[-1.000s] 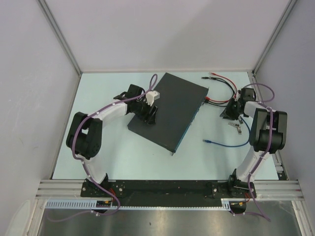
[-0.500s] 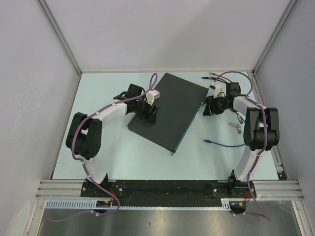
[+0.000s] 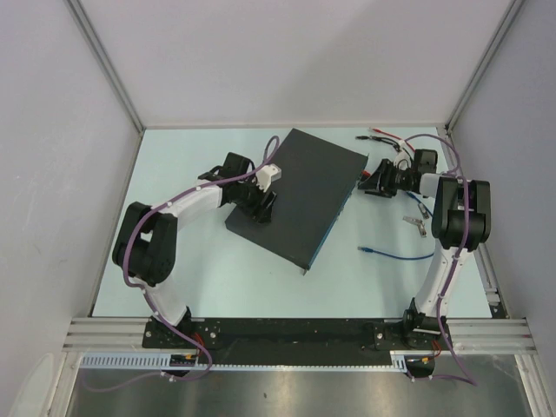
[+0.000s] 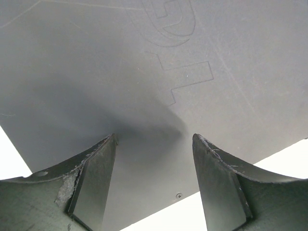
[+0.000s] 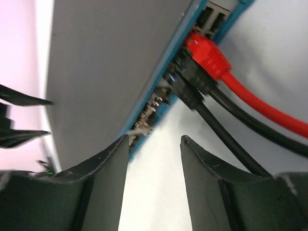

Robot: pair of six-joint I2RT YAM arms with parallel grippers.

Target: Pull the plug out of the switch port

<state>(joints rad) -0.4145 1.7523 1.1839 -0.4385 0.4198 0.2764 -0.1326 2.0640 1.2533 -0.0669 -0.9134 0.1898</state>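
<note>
The switch (image 3: 300, 191) is a large flat dark-grey box lying at an angle mid-table, its bluish port edge (image 3: 334, 221) facing right. In the right wrist view a red plug (image 5: 207, 50) and a black plug (image 5: 190, 86) sit in ports along that bluish edge (image 5: 159, 103), their cables running off to the right. My right gripper (image 5: 154, 142) is open and empty just in front of the port edge, below the plugs; in the top view it (image 3: 369, 184) sits by the switch's far right corner. My left gripper (image 4: 154, 139) is open, its fingers down over the switch's top (image 4: 144, 72) near its left edge.
Red and black cables (image 3: 387, 139) loop at the back right. A blue cable (image 3: 395, 254) lies loose on the table right of the switch, and a small metal piece (image 3: 415, 222) lies near the right arm. Walls enclose the table on three sides.
My right gripper swung left from the table's right side up to the switch's port edge. My left gripper stayed on the switch, which did not move.
</note>
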